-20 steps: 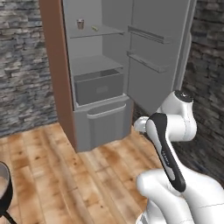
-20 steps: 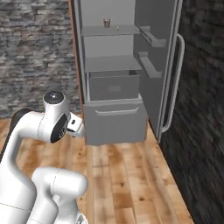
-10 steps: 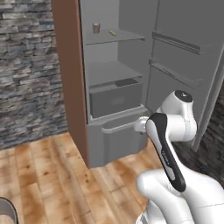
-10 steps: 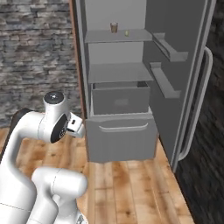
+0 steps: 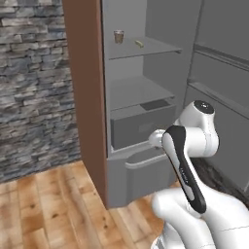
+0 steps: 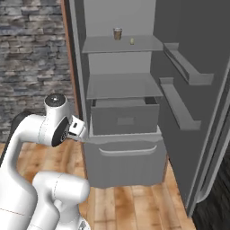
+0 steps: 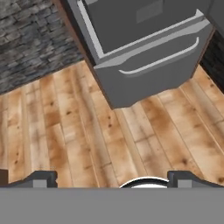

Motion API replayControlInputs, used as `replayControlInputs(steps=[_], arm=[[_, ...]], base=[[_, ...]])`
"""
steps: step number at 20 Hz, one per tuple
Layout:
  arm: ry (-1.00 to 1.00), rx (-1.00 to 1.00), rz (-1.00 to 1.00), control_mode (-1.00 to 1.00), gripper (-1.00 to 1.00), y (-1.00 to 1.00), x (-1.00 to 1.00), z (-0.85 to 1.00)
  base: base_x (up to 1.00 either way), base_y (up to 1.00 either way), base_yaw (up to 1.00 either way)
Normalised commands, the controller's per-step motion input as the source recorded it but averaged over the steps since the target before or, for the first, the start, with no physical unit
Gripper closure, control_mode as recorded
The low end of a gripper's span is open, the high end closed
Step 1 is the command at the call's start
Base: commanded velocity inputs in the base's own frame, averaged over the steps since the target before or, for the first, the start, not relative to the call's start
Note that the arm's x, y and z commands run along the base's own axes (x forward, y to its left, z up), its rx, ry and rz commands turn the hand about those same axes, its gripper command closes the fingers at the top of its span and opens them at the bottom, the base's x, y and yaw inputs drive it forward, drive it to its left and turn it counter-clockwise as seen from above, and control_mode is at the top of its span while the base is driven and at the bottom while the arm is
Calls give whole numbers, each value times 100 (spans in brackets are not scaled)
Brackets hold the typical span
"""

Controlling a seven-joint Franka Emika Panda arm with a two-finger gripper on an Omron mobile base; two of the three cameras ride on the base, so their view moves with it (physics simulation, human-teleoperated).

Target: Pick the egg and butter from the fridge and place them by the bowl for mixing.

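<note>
The fridge [image 5: 160, 29] [image 6: 117, 13] stands open straight ahead, with a brown wooden panel [image 5: 85, 97] on its left side. The butter [image 5: 139, 44] [image 6: 132, 41], a short pale yellow-green stick, lies on the upper shelf just right of a brown cup [image 5: 118, 36] [image 6: 117, 33]. The egg and the bowl are out of view. My gripper [image 7: 113, 179] is open and holds nothing. It looks down at the wooden floor in front of the fridge's bottom drawer [image 7: 148, 65], well below the butter's shelf.
A dark grey drawer box [image 5: 141, 127] [image 6: 123, 119] sits under the middle shelf. The open fridge door [image 6: 193, 90], with its shelf bins, stands on the right. A stone wall [image 5: 34, 87] flanks the fridge on the left. Wooden floor [image 7: 65, 131] lies in front.
The base has driven closer to the fridge, so it looms larger in both base views. The arm keeps its folded pose and the gripper stays open.
</note>
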Motion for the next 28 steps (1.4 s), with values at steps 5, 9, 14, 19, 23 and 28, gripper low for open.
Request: replayControlInputs(steps=[5,9,14,19,23,28], arm=[[0,0,0,100,-100,0,0,0],[0,0,0,100,-100,0,0,0],[0,0,0,100,-100,0,0,0],[0,0,0,100,-100,0,0,0],[0,0,0,100,-100,0,0,0],[0,0,0,100,-100,0,0,0]], base=[[82,-23,3],[74,-38,0],[69,-36,7],[76,-17,12],[71,-27,6],[44,-20,1]])
